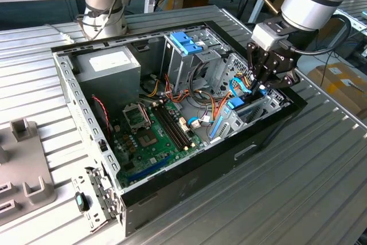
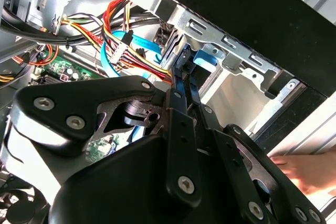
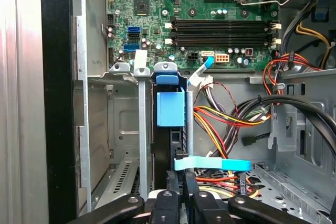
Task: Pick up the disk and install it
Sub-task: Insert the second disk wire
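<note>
The disk [image 3: 163,148] stands on edge in a narrow metal bay slot at the end of the open computer case [image 1: 63,67] on the exterior view's right. A blue plastic rail [image 3: 170,106] runs along its exposed side, and blue parts of the disk [image 1: 237,105] show below the arm. My gripper [image 1: 259,87] reaches down into that bay. In both wrist views its black fingers lie close together, with the gripper [image 3: 182,184] at the near end of the disk and the gripper [image 2: 184,64] against the black part of the disk's carrier. I cannot tell whether they pinch the carrier or only press on it.
A light-blue flat cable [image 3: 210,164] crosses just beside the fingers, with bundled coloured wires [image 3: 231,119] next to it. The motherboard [image 1: 152,133], a grey power-supply box [image 1: 109,64] and a metal cage with a blue latch [image 1: 186,41] sit inside the case. A person's hand [image 2: 307,169] is outside the case wall.
</note>
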`<state>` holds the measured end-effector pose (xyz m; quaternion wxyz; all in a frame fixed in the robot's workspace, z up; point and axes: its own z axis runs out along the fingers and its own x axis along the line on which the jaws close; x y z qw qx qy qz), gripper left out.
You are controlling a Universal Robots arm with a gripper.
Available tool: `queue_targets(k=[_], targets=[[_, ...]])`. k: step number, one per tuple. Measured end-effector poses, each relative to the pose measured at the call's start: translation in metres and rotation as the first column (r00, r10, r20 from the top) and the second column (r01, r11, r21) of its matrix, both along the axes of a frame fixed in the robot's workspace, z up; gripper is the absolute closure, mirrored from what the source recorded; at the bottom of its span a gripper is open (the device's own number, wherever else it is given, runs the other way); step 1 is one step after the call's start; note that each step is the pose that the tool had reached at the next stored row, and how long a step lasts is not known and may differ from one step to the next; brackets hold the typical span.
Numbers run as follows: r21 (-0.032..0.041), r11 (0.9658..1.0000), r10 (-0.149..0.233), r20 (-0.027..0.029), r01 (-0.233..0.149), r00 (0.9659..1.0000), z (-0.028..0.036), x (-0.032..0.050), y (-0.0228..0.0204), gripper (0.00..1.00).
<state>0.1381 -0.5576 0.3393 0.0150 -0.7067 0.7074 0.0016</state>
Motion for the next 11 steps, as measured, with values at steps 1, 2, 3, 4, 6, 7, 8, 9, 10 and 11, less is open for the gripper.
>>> queue_targets(k=[1, 2, 3, 4, 6, 7, 8, 9, 10, 11], targets=[[0.0, 1.0, 0.0, 0.0, 0.0, 1.0, 0.0, 0.0, 0.0, 0.84], [0.0, 1.0, 0.0, 0.0, 0.0, 1.0, -0.0001, 0.0, 0.0, 0.84], [0.0, 1.0, 0.0, 0.0, 0.0, 1.0, -0.0001, 0.0, 0.0, 0.84], [0.0001, 1.0, 0.0, 0.0, 0.0, 1.0, -0.0002, 0.0, 0.0, 0.84], [0.0016, 1.0, 0.0, 0.0001, 0.0, 1.0, -0.0009, 0.0, 0.0, 0.82], [0.0013, 1.0, 0.0, 0.0, 0.0, 1.0, -0.0008, 0.0, 0.0, 0.77], [0.0004, 1.0, 0.0, 0.0, 0.0, 1.0, -0.0004, 0.0, 0.0, 0.71], [0.0003, 1.0, 0.0, 0.0, 0.0, 1.0, -0.0004, 0.0, 0.0, 0.71], [0.0002, 1.0, 0.0, 0.0, 0.0, 1.0, -0.0004, 0.0, 0.0, 0.71], [-0.0001, 1.0, 0.0, 0.0, 0.0, 1.0, 0.0, 0.0, 0.0, 0.64]])
